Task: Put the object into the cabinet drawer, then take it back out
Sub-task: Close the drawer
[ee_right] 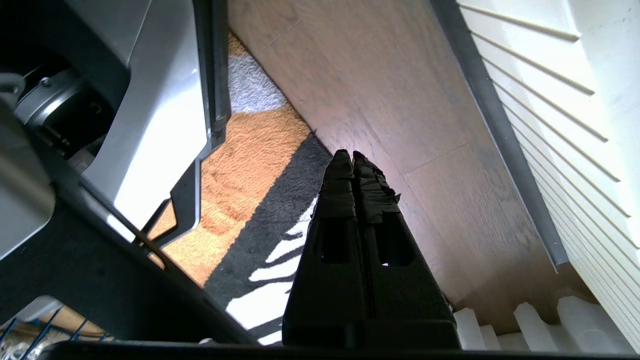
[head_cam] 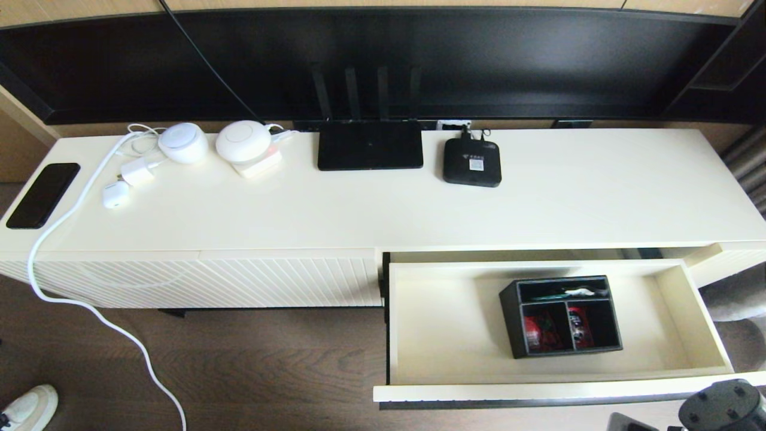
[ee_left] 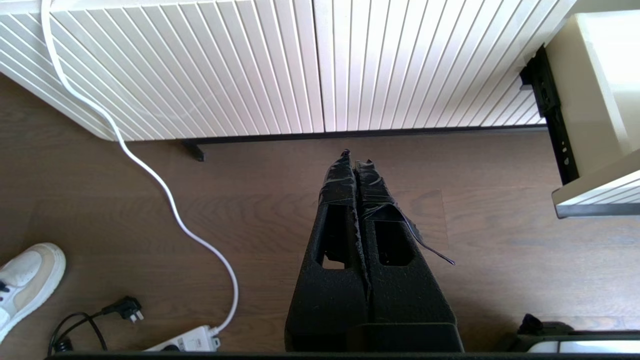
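Observation:
The black organiser box (head_cam: 561, 316) sits inside the cabinet drawer (head_cam: 455, 317), near its middle, with red packets in its two square compartments. The drawer is pulled fully out; its front edge (head_cam: 538, 392) faces me, and a corner of it shows in the left wrist view (ee_left: 595, 195). My left gripper (ee_left: 356, 159) hangs shut and empty over the wood floor, in front of the ribbed panel. Low beside the drawer's ribbed front (ee_right: 565, 125), my right gripper (ee_right: 348, 156) is shut and holds nothing. Neither gripper touches the box.
On the cabinet top (head_cam: 538, 203) lie a router with antennas (head_cam: 369, 142), a small black device (head_cam: 471, 162), white chargers (head_cam: 182, 142) and a phone (head_cam: 43, 194). A white cable (ee_left: 150, 175) runs over the floor. A shoe (head_cam: 29, 407) stands at the left; a rug (ee_right: 250, 160) lies below.

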